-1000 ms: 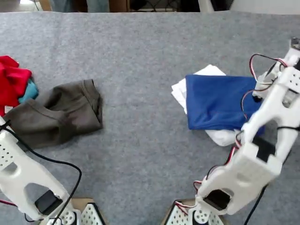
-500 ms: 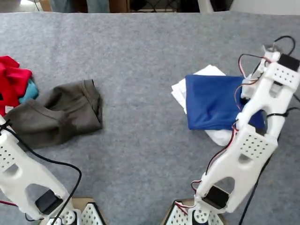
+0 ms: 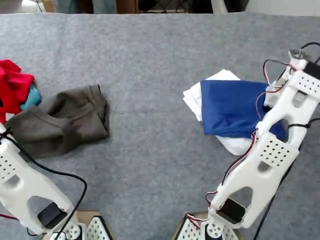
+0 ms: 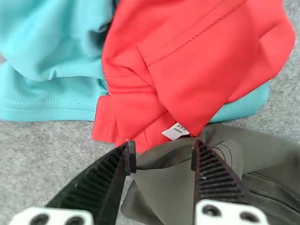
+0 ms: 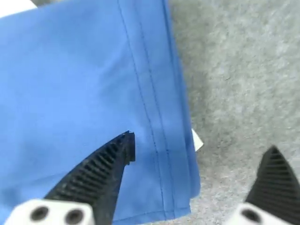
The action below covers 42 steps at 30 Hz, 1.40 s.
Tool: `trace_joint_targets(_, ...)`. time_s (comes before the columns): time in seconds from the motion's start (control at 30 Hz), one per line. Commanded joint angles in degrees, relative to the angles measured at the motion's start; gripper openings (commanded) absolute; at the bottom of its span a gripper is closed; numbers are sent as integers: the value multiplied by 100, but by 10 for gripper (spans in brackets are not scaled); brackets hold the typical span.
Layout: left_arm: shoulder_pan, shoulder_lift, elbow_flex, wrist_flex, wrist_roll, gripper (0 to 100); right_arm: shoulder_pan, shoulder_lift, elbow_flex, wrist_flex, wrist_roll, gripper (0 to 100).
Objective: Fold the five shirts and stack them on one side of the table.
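Observation:
A folded blue shirt (image 3: 230,107) lies on a white shirt (image 3: 192,97) at the table's right. My right arm (image 3: 280,135) stretches over the blue shirt's right edge. In the right wrist view my right gripper (image 5: 200,150) is open wide above the stitched hem of the blue shirt (image 5: 79,79), where a white corner (image 5: 197,140) peeks out. At the left lie a crumpled olive shirt (image 3: 60,122), a red shirt (image 3: 11,85) and a teal shirt (image 3: 31,97). My left gripper (image 4: 161,154) hangs open over the edge of the olive shirt (image 4: 164,187), beside the red shirt (image 4: 197,61) and the teal shirt (image 4: 51,56).
The grey felt table (image 3: 150,60) is bare across its middle and back. My left arm (image 3: 20,180) stands at the front left corner, and both arm bases sit at the front edge.
The right arm has come down lower over the blue shirt and then swung slightly right. The blue shirt has slid a little to the right. The left arm has stayed still.

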Motion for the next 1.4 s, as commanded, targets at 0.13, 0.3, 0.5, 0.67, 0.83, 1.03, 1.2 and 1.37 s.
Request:
trace_joint_targets(0.13, 57, -369, 4, 9, 0, 213, -413, 259, 101, 97, 114, 430)
trace_joint_targets(0.3, 40, -369, 4, 9, -18, 213, -686, 848, 110, 44, 70, 430)
trace_joint_targets(0.5, 13, -369, 4, 9, -44, 213, -721, 1182, 110, 9, 114, 330)
trace_joint_targets(0.67, 40, -352, 4, 9, -44, 213, -738, 1209, 154, 18, 501, 100)
trace_joint_targets(0.83, 13, -343, 4, 9, -44, 213, -703, 1209, 110, 44, 589, 33)
trace_joint_targets(1.03, 4, -343, 4, 9, -44, 213, -730, 954, -532, 70, 598, 15)
trace_joint_targets(1.2, 4, -343, 4, 9, -44, 213, -721, 690, -1411, 79, 958, 15)
trace_joint_targets(1.37, 4, -369, 4, 9, -44, 213, -607, 681, -1912, -53, 1108, 15)
